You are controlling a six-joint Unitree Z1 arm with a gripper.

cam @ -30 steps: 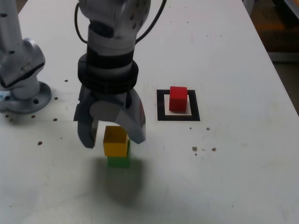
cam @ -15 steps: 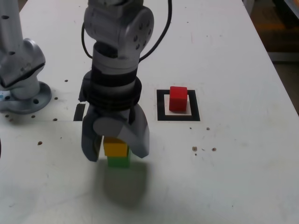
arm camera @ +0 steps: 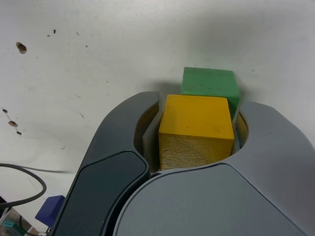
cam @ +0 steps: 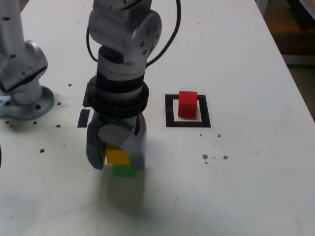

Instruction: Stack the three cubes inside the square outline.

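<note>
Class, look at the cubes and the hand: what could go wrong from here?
The hand grips the yellow cube, which sits off-centre on the green cube; lifting might drag or tip the green one. The red cube stands near the outline's middle, but a stack there might end up crooked.

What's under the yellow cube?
The green cube shows beneath the yellow cube, part of it sticking out past one side. The rest is covered, so I can't see how much of the yellow cube's underside touches it.
</note>
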